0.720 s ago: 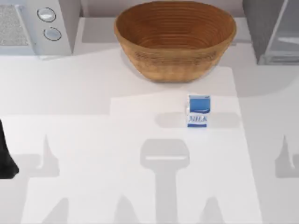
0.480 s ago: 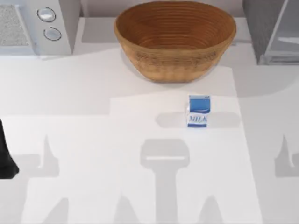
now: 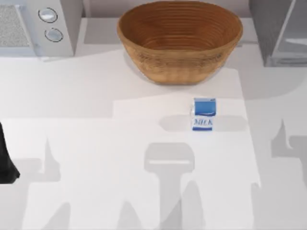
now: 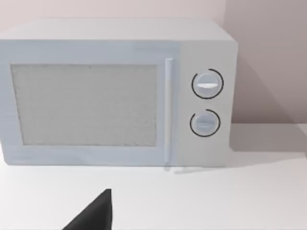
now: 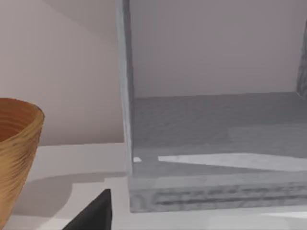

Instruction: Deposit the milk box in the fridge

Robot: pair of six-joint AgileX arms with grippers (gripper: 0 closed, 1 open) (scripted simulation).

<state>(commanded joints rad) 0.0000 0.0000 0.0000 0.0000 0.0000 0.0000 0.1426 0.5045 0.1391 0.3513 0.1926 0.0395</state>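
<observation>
The milk box point(image 3: 204, 114), a small carton with a blue top and blue "MILK" lettering, stands upright on the white table, right of centre and in front of the wicker basket. The fridge point(image 3: 268, 28) is the dark-grey cabinet at the back right, and the right wrist view looks into its open pale interior point(image 5: 216, 124). A dark part of my right gripper point(image 5: 96, 213) shows low in that view, in front of the fridge. Far from the carton, my left arm point(image 3: 5, 160) sits at the table's left edge, its gripper point(image 4: 96, 215) facing the knobbed appliance.
A large wicker basket point(image 3: 180, 38) stands at the back centre, just behind the milk box and left of the fridge. A light-grey appliance with two round knobs point(image 3: 48, 24) fills the back left corner. Arm shadows lie across the front of the table point(image 3: 96, 143).
The shadows on the table's right side have shifted to the left and toward the back. The milk box and my left arm have not moved.
</observation>
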